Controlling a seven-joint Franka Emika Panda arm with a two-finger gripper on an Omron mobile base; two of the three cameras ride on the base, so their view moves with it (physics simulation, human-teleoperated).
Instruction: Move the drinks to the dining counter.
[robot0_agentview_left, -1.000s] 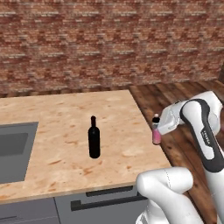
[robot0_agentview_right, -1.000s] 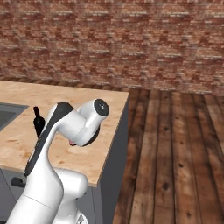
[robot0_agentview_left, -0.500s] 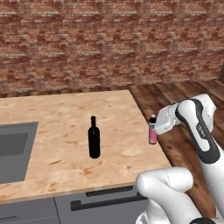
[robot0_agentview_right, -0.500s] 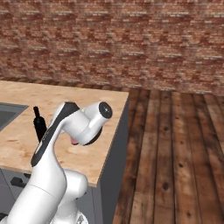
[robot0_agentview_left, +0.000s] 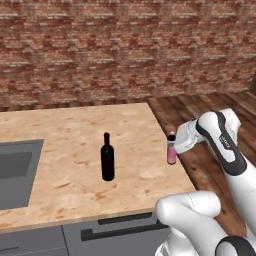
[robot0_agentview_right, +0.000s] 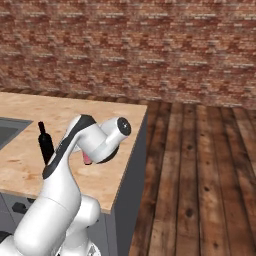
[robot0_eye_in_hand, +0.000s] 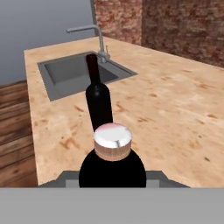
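A small pink bottle (robot0_agentview_left: 171, 154) with a silvery cap hangs upright at the dining counter (robot0_agentview_left: 60, 145) edge, clamped in the closed gripper (robot0_agentview_left: 176, 148). Rigid, light, probably slick: best held mid-body. The wine bottle (robot0_agentview_left: 107, 158) stands well apart, nearer the sink (robot0_eye_in_hand: 78, 72).

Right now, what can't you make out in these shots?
- Pink bottle: in the right base view, the arm covers most of it.
- Jaws: hand view, the bottle hides them.
- Sink: left base view, cut by the left edge.
- Wine bottle: no label visible.
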